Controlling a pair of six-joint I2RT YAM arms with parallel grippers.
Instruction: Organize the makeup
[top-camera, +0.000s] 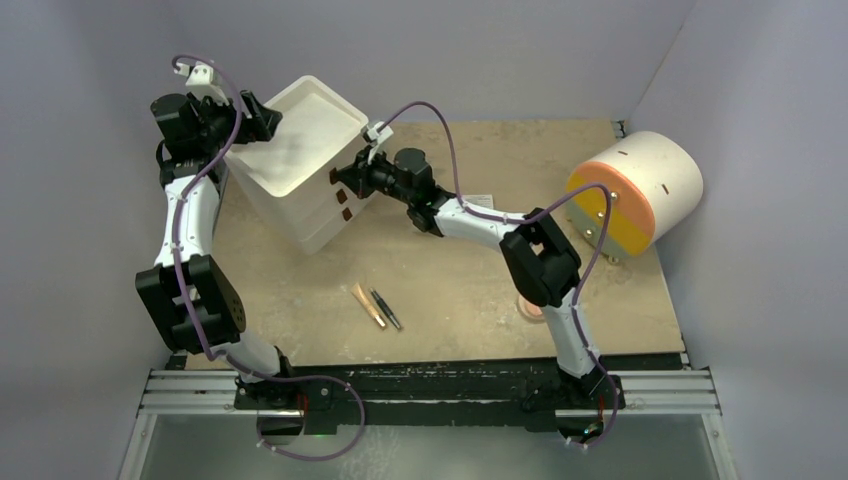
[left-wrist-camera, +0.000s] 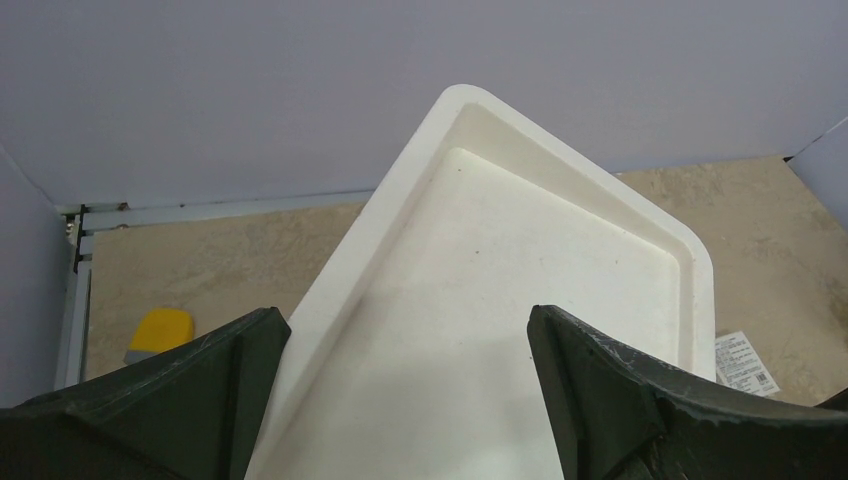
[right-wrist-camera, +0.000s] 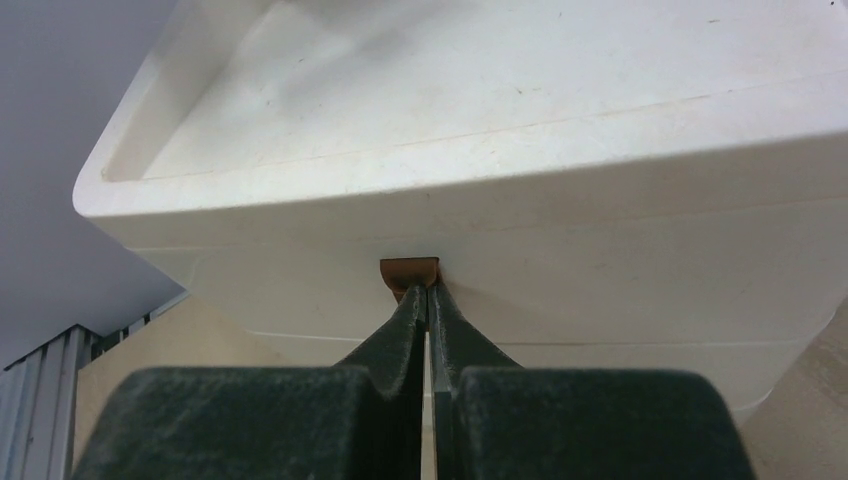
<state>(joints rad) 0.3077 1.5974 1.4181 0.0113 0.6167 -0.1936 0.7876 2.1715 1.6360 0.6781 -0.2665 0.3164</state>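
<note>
Makeup (top-camera: 384, 307): small pieces lying loose on the tabletop (top-camera: 450, 280), all outside the cabinet.
Three-drawer cabinet (top-camera: 300, 165): white, recessed top, at the far left, brown knobs facing the right arm.
Cylinder (top-camera: 640, 185): white, lying on its side at the far right, with its orange-yellow face turned leftward.
Left pincer (left-wrist-camera: 405, 320): spread wide at the cabinet's back corner, the top between its fingers (left-wrist-camera: 200, 400); contact cannot be told.
Right pincer (right-wrist-camera: 427, 290): pinched narrow on the top knob (right-wrist-camera: 409, 270).
Labelled packet (top-camera: 480, 200): flat, behind the right forearm.
Tan stick (top-camera: 367, 304): near the front, just beside the dark stick (top-camera: 388, 312).
Pink compact (top-camera: 533, 309): mostly hidden under the right arm.
</note>
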